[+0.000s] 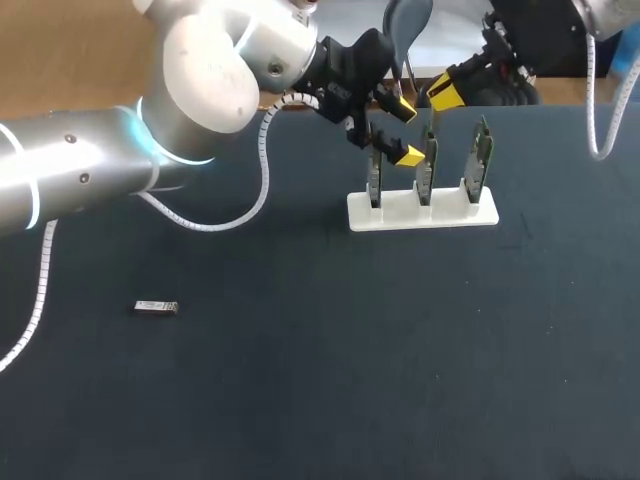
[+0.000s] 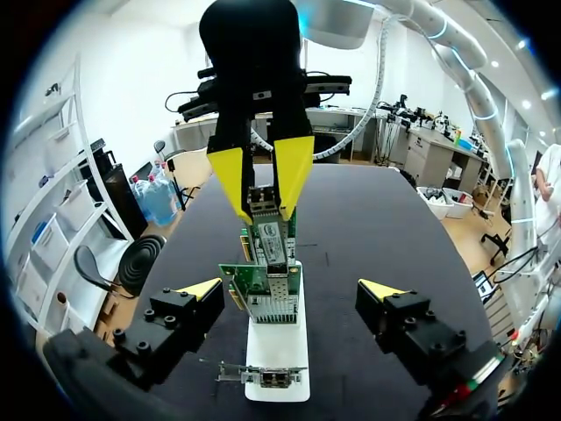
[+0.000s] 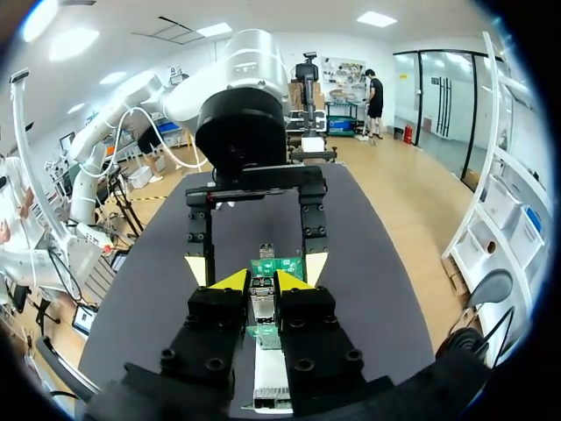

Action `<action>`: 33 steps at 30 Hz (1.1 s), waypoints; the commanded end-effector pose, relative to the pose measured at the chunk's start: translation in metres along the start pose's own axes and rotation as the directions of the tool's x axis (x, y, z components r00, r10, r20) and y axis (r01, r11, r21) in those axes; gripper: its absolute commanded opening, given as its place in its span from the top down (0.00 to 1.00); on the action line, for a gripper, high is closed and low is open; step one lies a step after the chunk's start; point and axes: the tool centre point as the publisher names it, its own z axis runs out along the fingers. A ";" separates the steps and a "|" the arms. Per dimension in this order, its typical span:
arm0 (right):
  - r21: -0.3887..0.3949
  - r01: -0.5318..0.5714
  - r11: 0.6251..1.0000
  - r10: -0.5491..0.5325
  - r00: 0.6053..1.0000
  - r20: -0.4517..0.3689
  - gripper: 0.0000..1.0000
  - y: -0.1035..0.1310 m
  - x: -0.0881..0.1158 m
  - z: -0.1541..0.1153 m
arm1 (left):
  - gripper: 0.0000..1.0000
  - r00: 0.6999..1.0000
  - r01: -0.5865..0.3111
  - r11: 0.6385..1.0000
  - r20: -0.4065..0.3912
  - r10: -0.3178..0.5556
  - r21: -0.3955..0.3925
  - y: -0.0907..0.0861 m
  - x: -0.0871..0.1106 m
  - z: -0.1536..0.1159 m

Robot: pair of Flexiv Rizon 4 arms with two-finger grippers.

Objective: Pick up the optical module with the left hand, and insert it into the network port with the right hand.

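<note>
A white rack holds three upright green network cards. My right gripper comes down over the middle card, shut on a silver optical module whose lower end meets the card's top port. In the right wrist view the module sits between that gripper's yellow tips, with the card just ahead. My left gripper stands open beside the rack, its fingertips wide apart on either side of the cards and holding nothing.
A second small silver module lies flat on the dark table mat at the left, far from both grippers. The two grippers are close together above the rack. Bare mat stretches across the front and right.
</note>
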 end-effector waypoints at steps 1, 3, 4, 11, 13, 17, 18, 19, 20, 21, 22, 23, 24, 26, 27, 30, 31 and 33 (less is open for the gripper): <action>-0.012 0.000 1.000 0.000 1.000 -0.010 1.00 -0.003 0.000 0.004 | 0.00 1.000 0.002 1.000 -0.006 -0.002 0.003 0.002 -0.001 0.001; -0.014 0.002 1.000 -0.002 1.000 -0.017 1.00 -0.003 0.000 0.005 | 0.00 1.000 0.002 1.000 -0.006 -0.002 0.003 0.002 -0.001 0.001; -0.014 0.002 1.000 -0.002 1.000 -0.018 1.00 -0.003 0.000 0.005 | 0.00 1.000 0.002 1.000 -0.006 -0.002 0.003 0.002 -0.001 0.001; -0.013 -0.002 1.000 0.001 0.999 -0.040 1.00 -0.001 0.002 0.007 | 0.00 1.000 0.002 1.000 -0.006 -0.002 0.003 0.002 -0.001 0.001; -0.011 -0.003 1.000 0.002 0.999 -0.045 1.00 -0.001 0.002 0.007 | 0.00 1.000 0.002 1.000 -0.006 -0.002 0.003 0.002 -0.001 0.001; 0.004 -0.014 1.000 0.014 0.999 -0.042 1.00 -0.001 0.003 0.006 | 0.00 1.000 0.002 1.000 -0.006 -0.002 0.003 0.002 -0.001 0.001; 0.008 -0.016 1.000 0.017 0.999 -0.042 1.00 -0.001 0.004 0.006 | 0.00 1.000 0.002 1.000 -0.006 -0.002 0.003 0.002 -0.001 0.001; 0.011 -0.018 1.000 0.019 0.999 -0.042 1.00 -0.001 0.004 0.006 | 0.00 1.000 0.002 1.000 -0.006 -0.002 0.003 0.002 -0.001 0.001; 0.013 -0.020 1.000 0.021 0.999 -0.042 1.00 0.000 0.004 0.006 | 0.00 1.000 0.002 1.000 -0.006 -0.002 0.003 0.002 -0.001 0.001; 0.017 -0.023 1.000 0.024 0.999 -0.041 1.00 0.000 0.005 0.007 | 0.00 1.000 0.002 1.000 -0.006 -0.002 0.003 0.002 -0.001 0.001; 0.021 -0.026 0.999 0.027 0.999 -0.042 1.00 0.000 0.005 0.007 | 0.00 1.000 0.002 1.000 -0.006 -0.002 0.003 0.002 -0.001 0.001; 0.030 -0.030 0.999 0.031 0.999 -0.043 1.00 0.000 0.006 0.007 | 0.00 1.000 0.002 1.000 -0.006 -0.002 0.003 0.002 -0.001 0.001; 0.035 -0.037 0.999 0.038 0.999 -0.038 1.00 0.000 0.006 0.007 | 0.00 1.000 0.002 1.000 -0.006 -0.002 0.003 0.002 -0.001 0.001; 0.043 -0.044 0.998 0.046 0.998 -0.033 1.00 0.001 0.007 0.007 | 0.00 1.000 0.002 1.000 -0.006 -0.002 0.003 0.002 -0.001 0.001; 0.046 -0.049 0.998 0.050 0.998 -0.029 1.00 0.001 0.007 0.007 | 0.00 1.000 0.002 1.000 -0.006 -0.002 0.003 0.002 -0.001 0.001; 0.048 -0.052 0.998 0.053 0.998 -0.029 1.00 0.002 0.008 0.008 | 0.00 1.000 0.002 1.000 -0.006 -0.002 0.003 0.002 -0.001 0.001; 0.048 -0.053 0.997 0.055 0.998 -0.028 1.00 0.002 0.008 0.009 | 0.00 1.000 0.002 1.000 -0.006 -0.002 0.003 0.002 -0.001 0.001; 0.049 -0.057 0.997 0.059 0.998 -0.027 1.00 0.003 0.008 0.010 | 0.00 1.000 0.002 1.000 -0.006 -0.002 0.003 0.002 -0.001 0.001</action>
